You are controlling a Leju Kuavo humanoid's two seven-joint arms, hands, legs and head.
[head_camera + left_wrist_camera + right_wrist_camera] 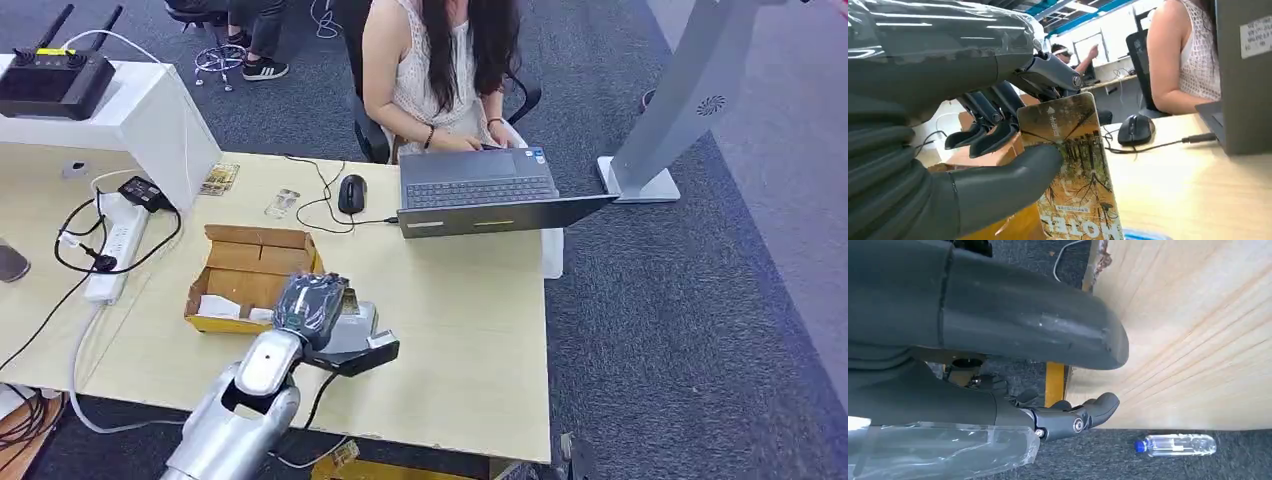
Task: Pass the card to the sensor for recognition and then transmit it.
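The left arm comes in at the lower left of the head view, its robot hand (312, 305) lifted above the table (460, 330), just over a grey sensor (358, 335) beside a cardboard box (250, 275). In the left wrist view the thumb (1013, 180) and dark fingers (993, 137) clamp a card (1073, 170), held upright in the centre of the frame. The card shows an autumn forest in yellow and brown; "HOTEL" reads upside down at its lower edge, with small white writing and an arrow near the top. The right robot hand (1073, 385) hangs beside the table edge, thumb and fingers apart, holding nothing, above grey carpet and a bottle (1175, 445).
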